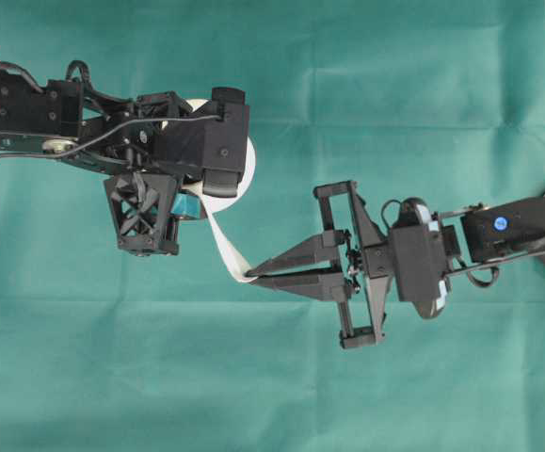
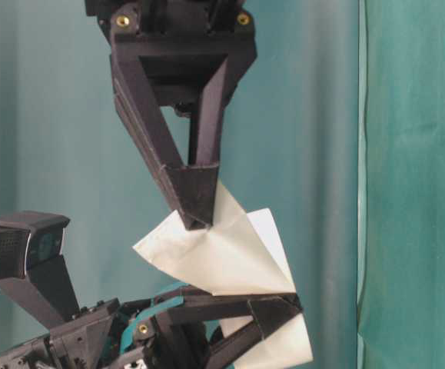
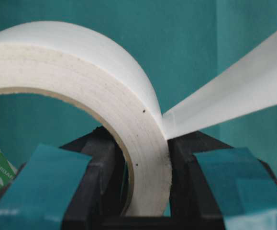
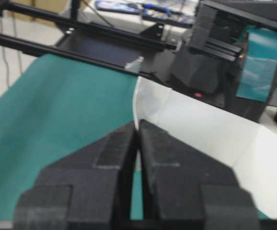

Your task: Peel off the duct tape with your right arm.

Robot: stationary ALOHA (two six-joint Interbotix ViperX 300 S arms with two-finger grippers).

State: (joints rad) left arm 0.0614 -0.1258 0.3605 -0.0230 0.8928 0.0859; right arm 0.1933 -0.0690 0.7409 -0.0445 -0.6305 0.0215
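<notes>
On the left of the overhead view, the left claw (image 1: 189, 193), the one with teal patches on its fingers, is clamped on the wall of the one roll of duct tape (image 1: 239, 169): its own wrist camera shows one finger inside the ring and one outside, both pressed against the white side. The roll is held up off the green cloth (image 1: 347, 75) that covers the bench, mostly hidden under the left arm's wrist, with only its white rim showing at the right.

From the roll a single strip of tape (image 1: 221, 237) runs down and to the right, pulled free and hanging clear of the cloth.

At the strip's far end the right claw (image 1: 253, 273) has its two plain black fingers closed together, pinching the end of the strip between the tips. The right arm (image 1: 517, 235) reaches in from the right edge.

Two arms, one roll, one strip. The cloth lies bare and open along the whole near side and the far right, well away from any edge.
</notes>
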